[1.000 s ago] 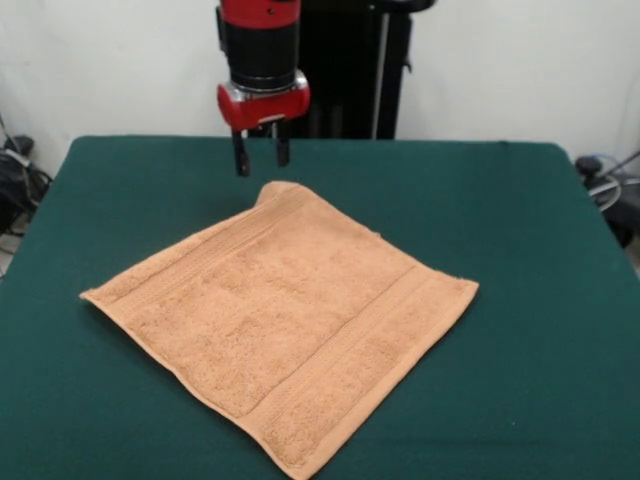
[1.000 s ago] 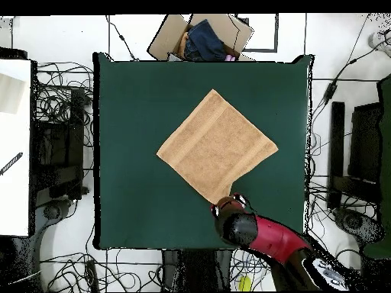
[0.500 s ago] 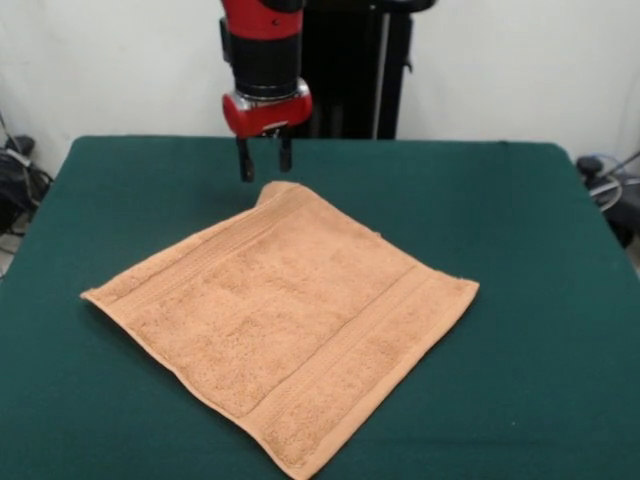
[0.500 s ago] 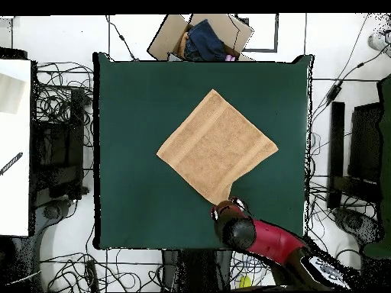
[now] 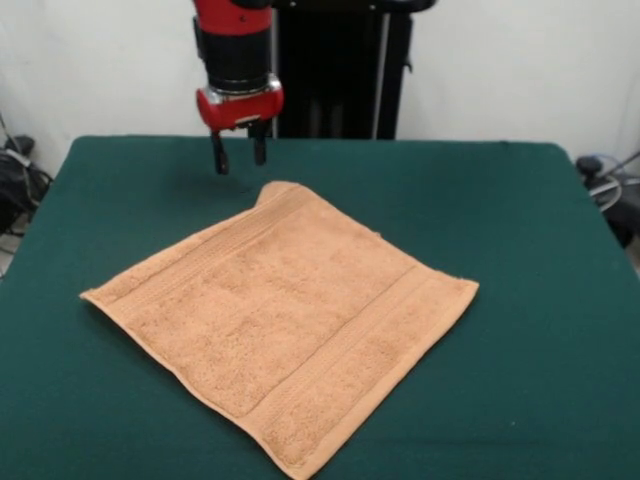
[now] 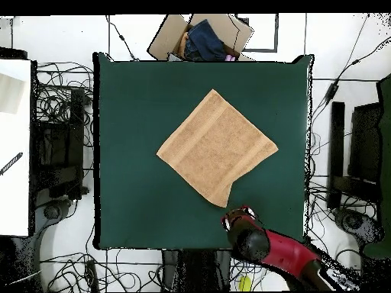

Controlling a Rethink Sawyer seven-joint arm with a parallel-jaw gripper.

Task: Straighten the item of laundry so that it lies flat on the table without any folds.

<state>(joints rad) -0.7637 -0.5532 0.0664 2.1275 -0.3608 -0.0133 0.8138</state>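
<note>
On the table: towel flat on table, far corner slightly curled.
Hand: I've moved hand away from towel, fingers parted, empty.

A cardboard box lies open on the floor, just beyond one edge of the tabletop, with dark blue cloth inside it. Black cables tangle over the pale floor along both sides. A white desk stands at one side, with a dark pen-like object on it. A black stand sits on the opposite side. In the front view, a white wall rises behind, and cables trail at the right edge.
</note>
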